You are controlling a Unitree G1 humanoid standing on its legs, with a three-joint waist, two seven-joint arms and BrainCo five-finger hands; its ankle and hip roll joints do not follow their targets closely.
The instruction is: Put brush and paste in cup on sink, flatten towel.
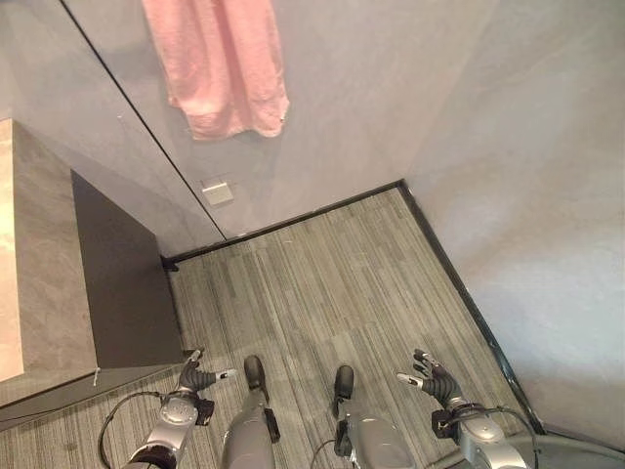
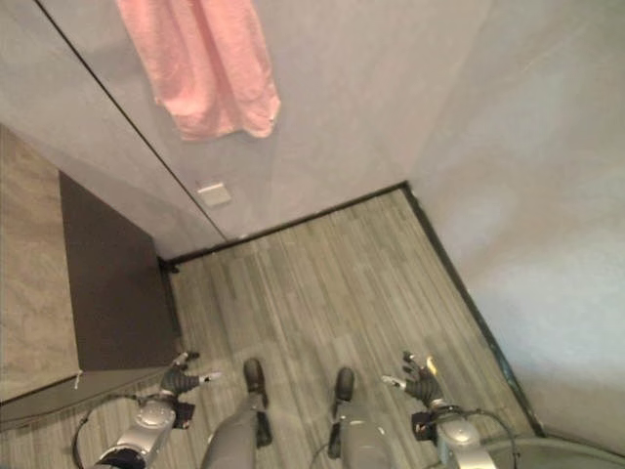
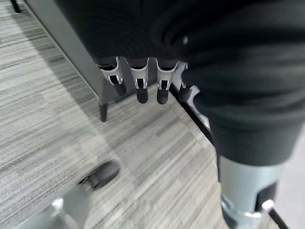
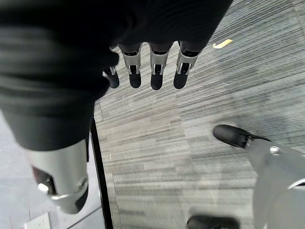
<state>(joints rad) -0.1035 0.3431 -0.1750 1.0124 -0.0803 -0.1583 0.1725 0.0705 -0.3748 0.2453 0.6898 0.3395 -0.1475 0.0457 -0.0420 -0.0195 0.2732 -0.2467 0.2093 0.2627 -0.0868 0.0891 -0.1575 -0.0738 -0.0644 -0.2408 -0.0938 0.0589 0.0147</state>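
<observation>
Overhead, from the left eye view I see the pink towel (image 1: 223,63) hanging on the far wall, my left hand (image 1: 198,375) and right hand (image 1: 431,375) low near the carpet, beside a grey cabinet (image 1: 59,274) at left. Left wrist view: fingers (image 3: 141,83) relaxed, empty. Right wrist view: fingers (image 4: 156,71) loose, holding nothing.

One pink towel (image 1: 220,63) hangs on the far wall. One grey cabinet (image 1: 59,264) stands at the left. One wall plate (image 1: 217,191) sits low on that wall. Two hands, left (image 1: 195,375) and right (image 1: 433,377), hang near.
</observation>
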